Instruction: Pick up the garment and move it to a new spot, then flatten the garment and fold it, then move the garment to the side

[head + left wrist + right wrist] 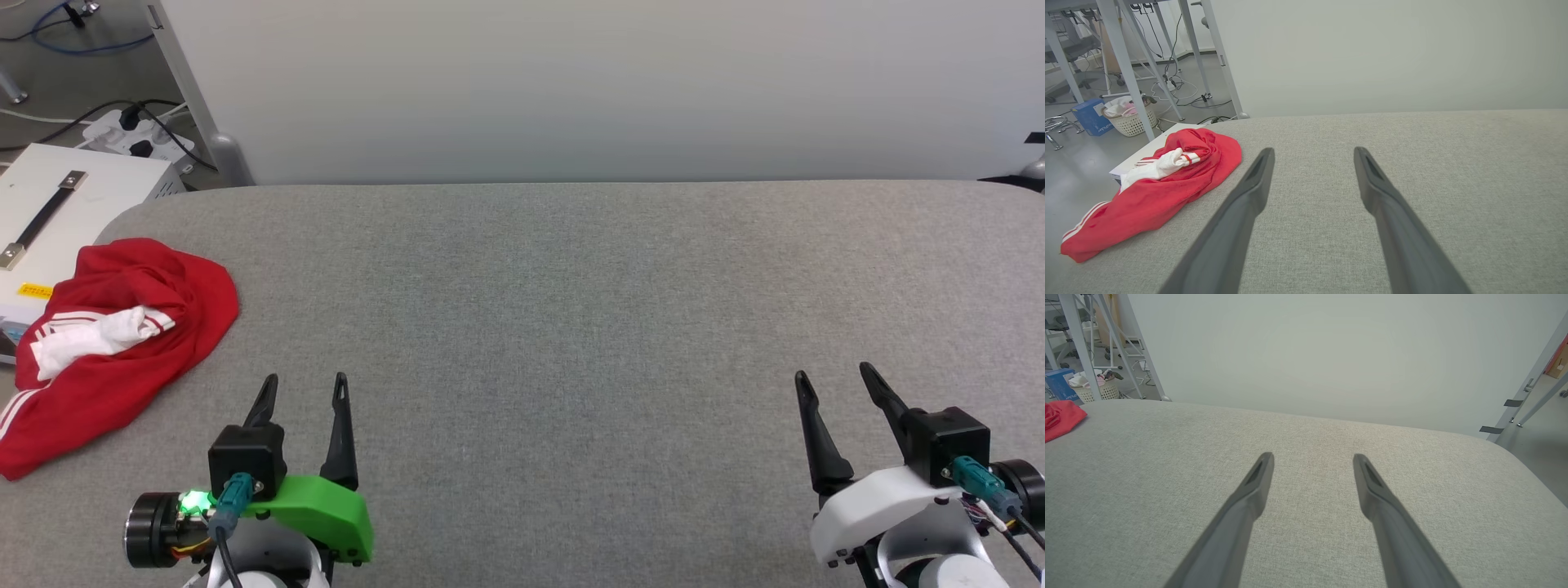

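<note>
The garment [122, 343] lies crumpled at the left edge of the grey table, red with a white sleeve and striped trim showing on top; part of it hangs over the edge. The left wrist view has the garment [1159, 183] to the left of my fingers, and a red corner of the garment [1061, 418] shows at the far left of the right wrist view. My left gripper [306, 384] stands open near the front edge, just right of the garment and apart from it. At the front right my right gripper [833, 377] is open too, nothing between its fingers.
The grey fabric table [571, 310] spans the view, with a pale wall panel [571, 82] behind it. A white case [49, 212] with a handle stands beside the table's left edge, near a power strip [135, 135] and cables. A laundry basket [1128, 118] sits on the floor.
</note>
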You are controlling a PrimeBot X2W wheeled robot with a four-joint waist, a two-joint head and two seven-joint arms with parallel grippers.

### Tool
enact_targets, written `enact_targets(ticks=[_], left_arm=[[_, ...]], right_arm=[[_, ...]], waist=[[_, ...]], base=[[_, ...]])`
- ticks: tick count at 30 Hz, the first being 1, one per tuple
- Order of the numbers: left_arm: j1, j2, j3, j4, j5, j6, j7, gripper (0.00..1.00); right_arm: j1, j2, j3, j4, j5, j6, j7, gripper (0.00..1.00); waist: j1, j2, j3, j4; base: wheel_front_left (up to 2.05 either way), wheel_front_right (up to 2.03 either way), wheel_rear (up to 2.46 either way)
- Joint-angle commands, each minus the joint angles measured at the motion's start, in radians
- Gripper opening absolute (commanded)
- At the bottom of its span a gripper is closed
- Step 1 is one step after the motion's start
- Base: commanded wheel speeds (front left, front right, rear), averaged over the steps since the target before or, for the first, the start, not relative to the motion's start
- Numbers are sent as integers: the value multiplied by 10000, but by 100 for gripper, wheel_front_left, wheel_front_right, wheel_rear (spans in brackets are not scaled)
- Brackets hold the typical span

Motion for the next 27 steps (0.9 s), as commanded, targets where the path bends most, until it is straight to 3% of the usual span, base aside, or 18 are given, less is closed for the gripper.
enact_targets(ticks=[1, 27], left_arm=[[-58, -7, -33, -32, -55, 77, -118, 100], [-57, -20, -177, -151, -189, 242, -655, 100]], right_arm=[[17, -4, -41, -100, 112, -1, -144, 100], [174, -6, -56, -442, 694, -3, -674, 100]], waist=[[0, 0, 2, 1], [0, 0, 48, 18]], base=[[0, 0, 0], [0, 0, 0]])
